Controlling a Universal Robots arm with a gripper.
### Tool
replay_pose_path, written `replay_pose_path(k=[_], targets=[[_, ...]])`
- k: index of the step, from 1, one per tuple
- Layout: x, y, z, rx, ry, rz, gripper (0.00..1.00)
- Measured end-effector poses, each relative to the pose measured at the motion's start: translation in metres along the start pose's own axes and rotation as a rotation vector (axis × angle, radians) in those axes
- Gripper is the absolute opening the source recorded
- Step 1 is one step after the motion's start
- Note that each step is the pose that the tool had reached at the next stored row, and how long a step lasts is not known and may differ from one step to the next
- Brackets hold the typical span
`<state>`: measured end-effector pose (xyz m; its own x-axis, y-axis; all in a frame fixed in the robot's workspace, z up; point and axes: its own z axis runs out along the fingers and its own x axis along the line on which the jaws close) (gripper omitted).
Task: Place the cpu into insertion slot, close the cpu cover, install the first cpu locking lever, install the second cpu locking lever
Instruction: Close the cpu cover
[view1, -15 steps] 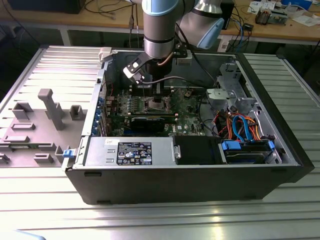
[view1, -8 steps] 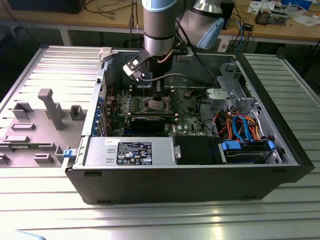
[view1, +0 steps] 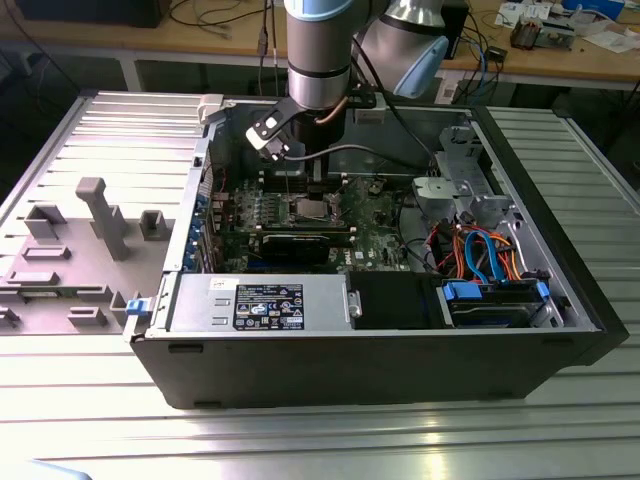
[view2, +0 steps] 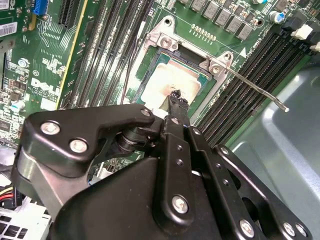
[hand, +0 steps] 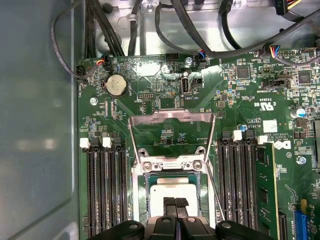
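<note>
An open computer case (view1: 380, 360) is lying on its side on a ribbed metal counter (view1: 330, 440), whose bare grooves are catching the room's light in pale streaks near the front. At the exterior view's left, grey plastic fixtures (view1: 100, 215) are standing on the same surface, apart from the case. A wooden counter (view1: 560, 55) is running along the back of the room, carrying loose cables and small clutter.

The arm (view1: 318, 50) is reaching straight down into the case, over the green motherboard (hand: 240, 107). In the first wrist view the end effector (hand: 175, 202) is hovering at the insertion slot (hand: 144, 197), its fingers drawn narrow, tips pressed together with nothing showing between them. The cpu (hand: 159, 192) is lying flat inside the slot, and the fingertips are sitting over its edge; I cannot tell whether they are touching it. The cpu cover (hand: 172, 116) is standing swung open beyond the slot. A thin locking lever (view2: 255, 87) is sticking out free beside the socket, over the black memory slots (hand: 105, 190).
</note>
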<state>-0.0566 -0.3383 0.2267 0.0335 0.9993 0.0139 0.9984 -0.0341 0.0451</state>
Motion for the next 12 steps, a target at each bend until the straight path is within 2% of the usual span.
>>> replay_pose_path(k=[4,7,11,12], targets=[[-0.0001,0.0,-0.0009,0.0004,-0.0006,0.0,0.11],[0.0001,0.0003,-0.0081,0.0,-0.0001,0.0,0.11],[0.0003,0.001,-0.0215,0.0,-0.0003,0.0,0.11],[0.0003,0.0013,-0.0216,0.001,-0.0002,-0.003,0.11]])
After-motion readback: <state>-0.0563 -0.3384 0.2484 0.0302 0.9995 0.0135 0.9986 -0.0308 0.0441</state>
